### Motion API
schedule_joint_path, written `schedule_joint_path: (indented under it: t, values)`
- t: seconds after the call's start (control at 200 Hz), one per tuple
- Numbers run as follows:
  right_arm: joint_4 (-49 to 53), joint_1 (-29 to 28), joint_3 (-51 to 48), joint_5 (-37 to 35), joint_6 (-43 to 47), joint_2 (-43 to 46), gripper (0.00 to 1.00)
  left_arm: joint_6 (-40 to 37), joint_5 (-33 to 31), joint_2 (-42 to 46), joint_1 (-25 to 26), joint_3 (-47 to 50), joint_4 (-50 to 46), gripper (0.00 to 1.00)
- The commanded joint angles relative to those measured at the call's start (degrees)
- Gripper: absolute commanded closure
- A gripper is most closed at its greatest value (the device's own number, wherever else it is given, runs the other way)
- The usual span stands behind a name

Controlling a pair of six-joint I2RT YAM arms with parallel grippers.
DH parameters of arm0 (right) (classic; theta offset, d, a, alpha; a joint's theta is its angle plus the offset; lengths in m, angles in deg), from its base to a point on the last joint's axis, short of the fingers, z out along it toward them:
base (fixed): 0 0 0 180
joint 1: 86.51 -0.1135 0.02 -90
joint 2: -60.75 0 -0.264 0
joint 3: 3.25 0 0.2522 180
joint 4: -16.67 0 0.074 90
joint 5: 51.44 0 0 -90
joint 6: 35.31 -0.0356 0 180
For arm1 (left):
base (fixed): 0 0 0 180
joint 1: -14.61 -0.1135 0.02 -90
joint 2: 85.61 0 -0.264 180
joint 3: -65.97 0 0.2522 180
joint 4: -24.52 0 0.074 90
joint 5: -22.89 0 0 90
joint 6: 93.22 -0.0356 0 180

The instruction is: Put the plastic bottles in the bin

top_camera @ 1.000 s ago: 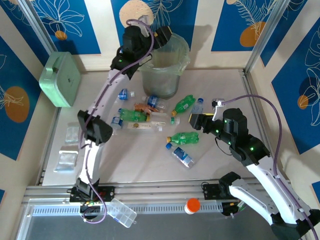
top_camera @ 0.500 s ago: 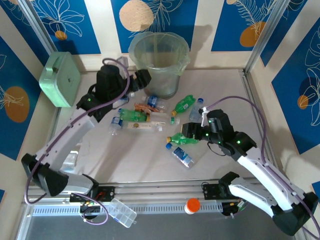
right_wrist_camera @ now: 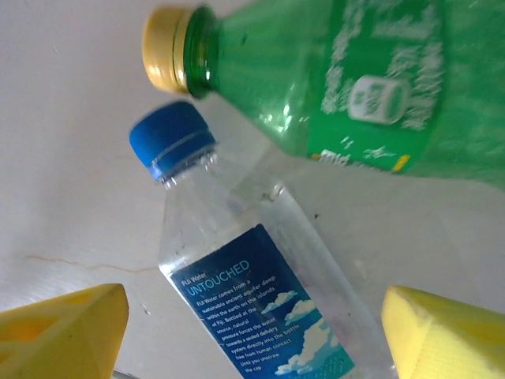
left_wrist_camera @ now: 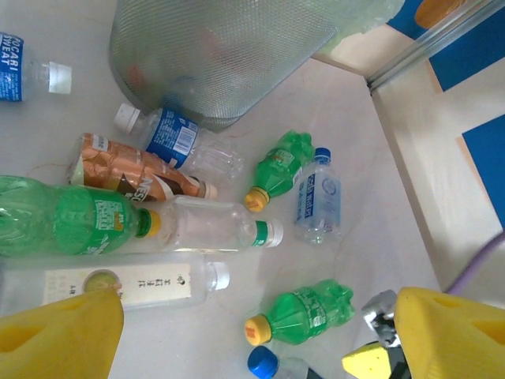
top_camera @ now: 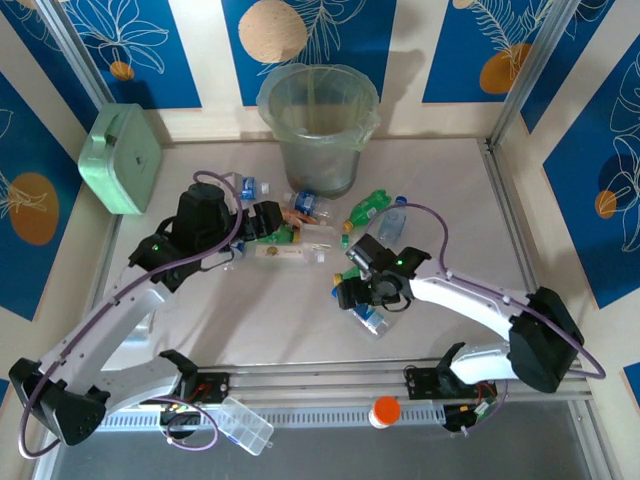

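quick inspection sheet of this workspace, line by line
surface: pale table, no spill seen
job's things: bottles lie loose in front of the bin; bin upright at far side, contents unclear
clutter: green box far left; packets left; jar and clear case on near rail
grippers: left gripper open over the bottles; right gripper open, jaws either side of a blue-capped bottle
cables: purple cables loop off both arms
surroundings: blue and cream leaf-print walls

Two white arms with black joints, green lights and purple cables; left hand and right hand carry yellow pads.
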Motion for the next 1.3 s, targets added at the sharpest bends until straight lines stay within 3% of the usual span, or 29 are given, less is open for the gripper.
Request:
schedule_joint_path:
  t: [0.0,0.26,0.725,0.895,1.095,1.295]
  values:
    - [3.3,-2.5,2.5,0.6,3.0,-3.1,0.16,-5.1,1.5,0.9,0.3,0.2,-2.5,0.11]
    - [6.0,-7.4,3.4,-1.2,3.8,-7.3,0.16,-6.5,5.0,0.0,0.2,0.6,-1.6,0.12]
    - [7.0,-10.4,1.4,-4.3,-0.2,-9.9,0.3,-5.8,5.4,-0.5,0.2,2.9,-0.2,0.12]
    - [4.8,-10.5,-0.5,-2.9,-1.2,-7.4,0.44,-5.3,5.5,-1.0,0.2,3.2,0.2,0.12]
    - [4.0,-10.9,-1.4,-2.5,0.2,-4.6,0.45,-4.7,6.6,-1.0,0.1,3.8,0.8,0.12]
    - [0.9,-11.2,-1.9,0.8,3.4,5.4,0.49,-6.7,8.7,0.4,0.2,3.6,1.0,0.12]
